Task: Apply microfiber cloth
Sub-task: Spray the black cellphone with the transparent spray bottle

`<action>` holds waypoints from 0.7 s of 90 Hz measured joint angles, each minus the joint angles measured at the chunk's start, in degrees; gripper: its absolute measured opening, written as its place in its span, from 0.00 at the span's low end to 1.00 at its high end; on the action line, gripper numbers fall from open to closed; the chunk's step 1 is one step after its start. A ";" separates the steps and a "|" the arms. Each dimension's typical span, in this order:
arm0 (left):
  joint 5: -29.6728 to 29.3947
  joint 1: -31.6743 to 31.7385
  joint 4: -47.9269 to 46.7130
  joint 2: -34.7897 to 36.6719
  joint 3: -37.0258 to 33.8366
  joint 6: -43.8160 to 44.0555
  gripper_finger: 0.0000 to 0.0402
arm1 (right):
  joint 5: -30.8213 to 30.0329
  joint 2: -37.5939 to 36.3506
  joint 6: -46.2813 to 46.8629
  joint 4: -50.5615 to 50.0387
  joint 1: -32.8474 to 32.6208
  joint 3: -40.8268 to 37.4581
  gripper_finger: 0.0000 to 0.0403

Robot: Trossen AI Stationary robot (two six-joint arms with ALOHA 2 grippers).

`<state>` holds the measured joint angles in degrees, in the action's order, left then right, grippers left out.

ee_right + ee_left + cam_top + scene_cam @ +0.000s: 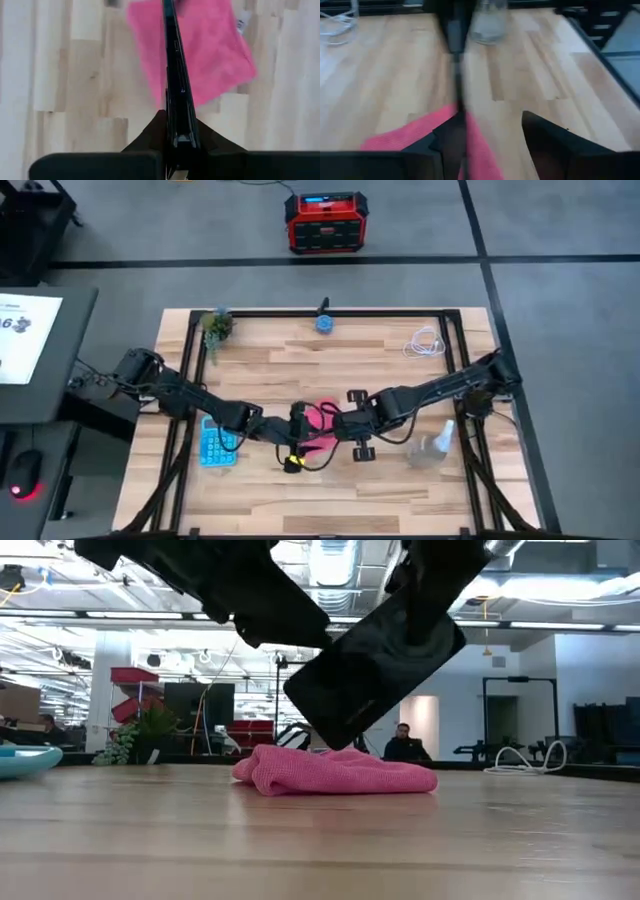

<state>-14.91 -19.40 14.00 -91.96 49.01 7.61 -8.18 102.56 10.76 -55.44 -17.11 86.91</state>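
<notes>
The pink microfiber cloth (322, 418) lies bunched on the wooden table (400, 480) near its middle. Over it, a black phone (375, 665) hangs tilted with my right gripper (175, 142) shut on it; its lower corner (335, 745) is at the cloth's top. My left gripper (490, 125) reaches in from the table's left and stands open beside the phone. The phone's thin edge (456, 60) runs close along one left finger (447, 142). My right gripper pinches the phone's two flat faces between its fingers at the phone's near end (176, 131). It comes from the table's right, slanting down, with the fingers along the phone. The phone is tilted, its lower corner at the cloth. I cannot tell whether my left gripper touches the phone.
A light-blue calculator (218, 445) lies left of the cloth under the left arm. A clear spray bottle (435, 445) lies toward the right. A white cable (425, 342), a small plant (215, 325) and a blue object (325, 322) sit along the far edge.
</notes>
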 joint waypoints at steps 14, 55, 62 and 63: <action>-0.50 0.42 0.54 0.00 0.00 0.45 0.43 | 0.57 0.01 -0.10 1.02 -0.61 -0.41 0.04; 0.69 1.47 3.40 -6.46 0.69 3.91 0.37 | 0.41 0.00 -2.10 5.12 -0.74 -0.41 0.05; 0.97 1.47 3.15 -9.06 1.98 4.11 0.29 | -0.40 0.00 -2.21 4.93 -0.76 -0.46 0.06; 0.87 1.47 3.11 -9.36 2.26 4.13 0.28 | -0.54 0.00 -2.21 4.92 -0.76 -0.46 0.06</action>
<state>-14.04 -17.93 17.11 -101.33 51.27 11.75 -8.72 102.56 8.56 -50.52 -17.87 86.46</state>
